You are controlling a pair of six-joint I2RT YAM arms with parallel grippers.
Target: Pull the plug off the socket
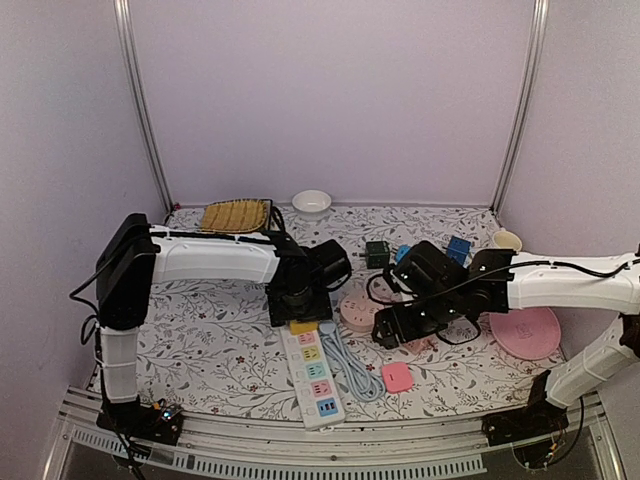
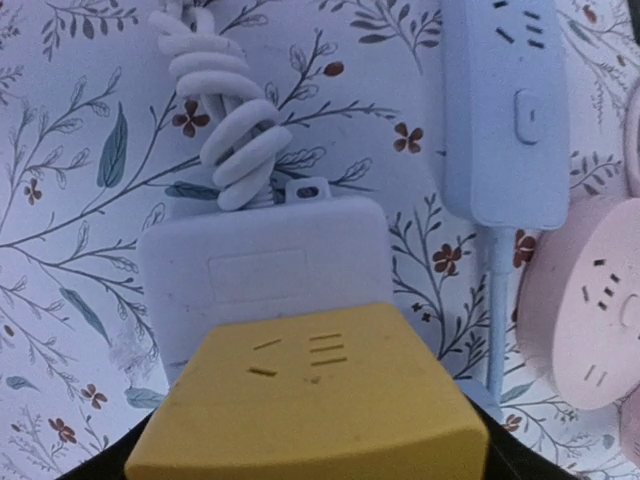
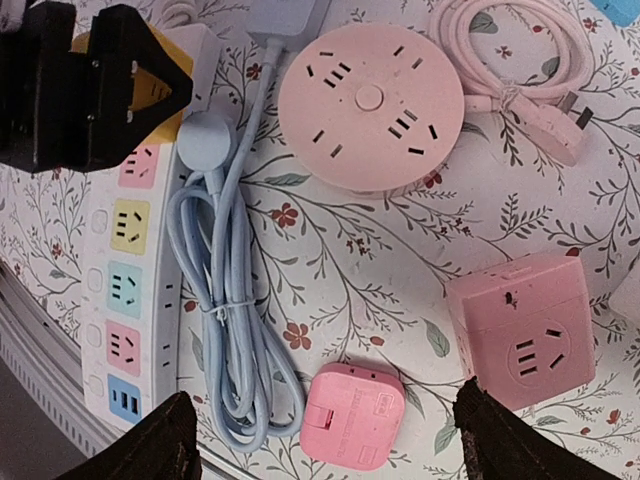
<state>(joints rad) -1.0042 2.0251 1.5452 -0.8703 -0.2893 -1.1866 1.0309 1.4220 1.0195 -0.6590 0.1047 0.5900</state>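
A yellow plug block sits at the far end of the white power strip, which has coloured sockets. My left gripper is closing on the plug from above. In the left wrist view the yellow plug fills the space between the jaws, with the strip's white end behind it. In the right wrist view the black left gripper is closing on the plug above the strip. I cannot tell whether its pins are still seated. My right gripper hangs open and empty over the table.
A blue cable bundle lies beside the strip. A small pink adapter, a pink cube socket and a round pink socket lie nearby. A pink plate, a cup, a bowl and a woven mat surround them.
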